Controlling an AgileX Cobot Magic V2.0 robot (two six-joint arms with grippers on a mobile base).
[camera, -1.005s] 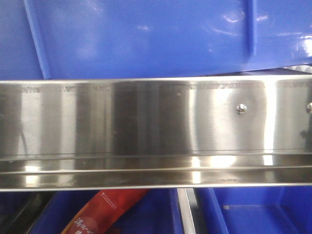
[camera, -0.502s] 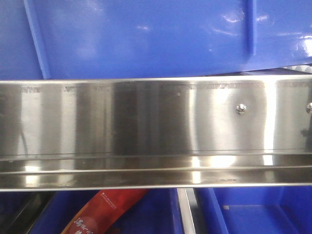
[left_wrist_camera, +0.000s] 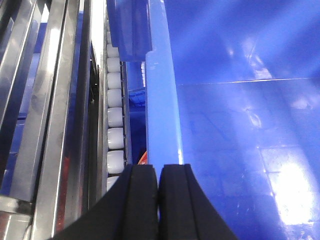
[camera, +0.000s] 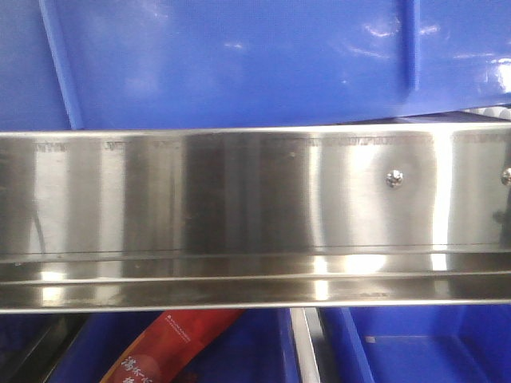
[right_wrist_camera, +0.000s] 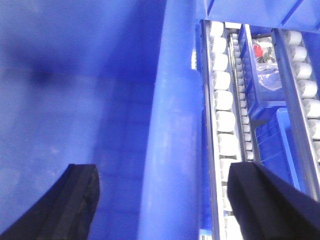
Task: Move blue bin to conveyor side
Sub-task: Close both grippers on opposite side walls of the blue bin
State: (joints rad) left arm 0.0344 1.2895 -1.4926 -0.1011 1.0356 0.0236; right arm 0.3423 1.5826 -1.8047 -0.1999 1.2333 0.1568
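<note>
The blue bin [camera: 239, 56] fills the top of the front view, its glossy wall and a vertical rib just above a steel rail. In the left wrist view my left gripper [left_wrist_camera: 159, 172] is shut on the bin's thickened rim [left_wrist_camera: 160, 100], which runs straight up from between the black fingers. In the right wrist view my right gripper [right_wrist_camera: 167, 172] is open and straddles the bin's opposite rim [right_wrist_camera: 172, 125], one finger [right_wrist_camera: 82, 200] inside the bin and the other over the rollers outside. The conveyor side is in view in both wrist views.
A shiny stainless-steel rail [camera: 239, 199] with screws crosses the front view. Below it sit other blue bins, one showing a red packet [camera: 172, 343]. White rollers [left_wrist_camera: 115, 115] [right_wrist_camera: 222, 95] line the rack beside the bin. A small blue bin with items [right_wrist_camera: 265, 85] lies further right.
</note>
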